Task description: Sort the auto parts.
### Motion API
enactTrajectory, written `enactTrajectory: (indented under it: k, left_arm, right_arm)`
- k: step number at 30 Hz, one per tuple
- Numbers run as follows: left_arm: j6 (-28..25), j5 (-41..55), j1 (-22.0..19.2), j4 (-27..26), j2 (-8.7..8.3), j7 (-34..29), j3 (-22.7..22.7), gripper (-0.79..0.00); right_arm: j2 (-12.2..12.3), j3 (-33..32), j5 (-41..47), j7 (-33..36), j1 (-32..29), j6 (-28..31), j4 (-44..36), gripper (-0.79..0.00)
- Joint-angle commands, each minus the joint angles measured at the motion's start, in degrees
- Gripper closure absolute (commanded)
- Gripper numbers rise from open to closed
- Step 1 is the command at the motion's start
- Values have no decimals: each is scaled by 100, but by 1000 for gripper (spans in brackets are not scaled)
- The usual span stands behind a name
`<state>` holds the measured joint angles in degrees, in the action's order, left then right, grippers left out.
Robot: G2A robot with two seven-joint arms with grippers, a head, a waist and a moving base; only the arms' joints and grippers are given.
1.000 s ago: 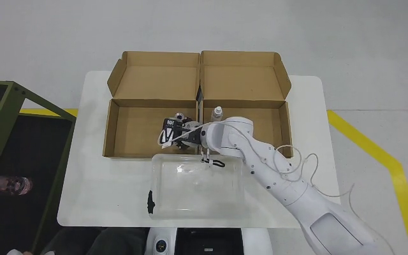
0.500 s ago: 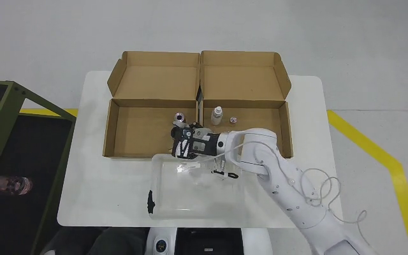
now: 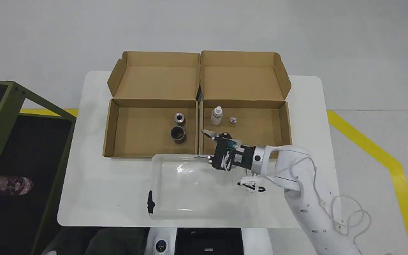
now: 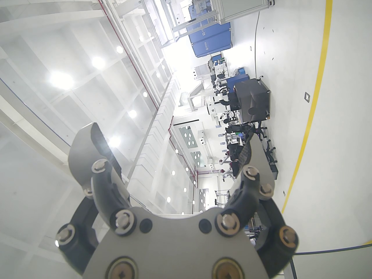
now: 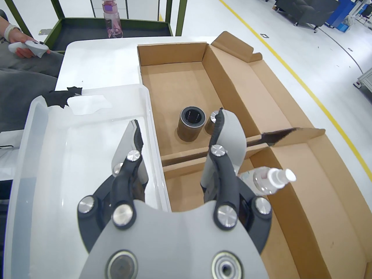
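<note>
While the right pincer (image 5: 178, 121) is moving with its jaws apart and nothing between them, it is passing high above the seam where the clear bin (image 5: 146, 97) is meeting the two cardboard boxes (image 3: 137, 137). Beyond its tips, a dark sleeve (image 5: 190, 123) is standing upright in one box with a small metal part (image 3: 179, 117) close beside it. In the other box a spray bottle (image 5: 261, 177) is resting near a small silver piece (image 3: 233, 119). The bin is looking bare apart from a scrap of black tape (image 5: 59, 98) on its rim, so the sorting is probably nearing its end. Any next move is calling for a check of the bin floor, since clear plastic may be hiding a pale part, and then a lift clear of the box walls. The left pincer (image 4: 171, 134), jaws also apart and empty, is pointing slightly upward across the hall. The white worktop (image 3: 89, 166) is carrying everything, and around it a pale floor is running out to a yellow line (image 3: 366, 143) and a green rack (image 5: 184, 4).
</note>
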<state>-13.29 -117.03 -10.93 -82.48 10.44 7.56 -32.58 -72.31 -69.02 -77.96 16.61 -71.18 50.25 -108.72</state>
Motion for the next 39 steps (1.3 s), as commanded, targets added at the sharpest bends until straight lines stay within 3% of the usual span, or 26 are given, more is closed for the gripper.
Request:
enactTrajectory:
  k: [1, 9, 17, 26, 29, 35, 39]
  left_arm:
    - [0, 0, 0, 0, 0, 0, 0, -785]
    - [0, 0, 0, 0, 0, 0, 0, -785]
    - [0, 0, 0, 0, 0, 0, 0, -785]
    - [0, 0, 0, 0, 0, 0, 0, -785]
    - [0, 0, 0, 0, 0, 0, 0, -785]
    - [0, 0, 0, 0, 0, 0, 0, -785]
    - [0, 0, 0, 0, 0, 0, 0, -785]
  right_arm:
    - [60, -273, -106, -264, -225, 134, -97, -468]
    - [266, -1283, -597, -1435, -1132, 327, -206, -523]
    - [379, -2186, -936, -3006, -2035, -347, 44, -446]
    - [435, -3010, -860, -4184, -2816, -1225, 475, -514]
    - [447, -3237, -791, -4347, -2990, -1430, 533, -542]
    - [474, -3504, -653, -4363, -3085, -1565, 577, -785]
    - [494, -3595, -595, -4300, -3037, -1572, 581, -785]
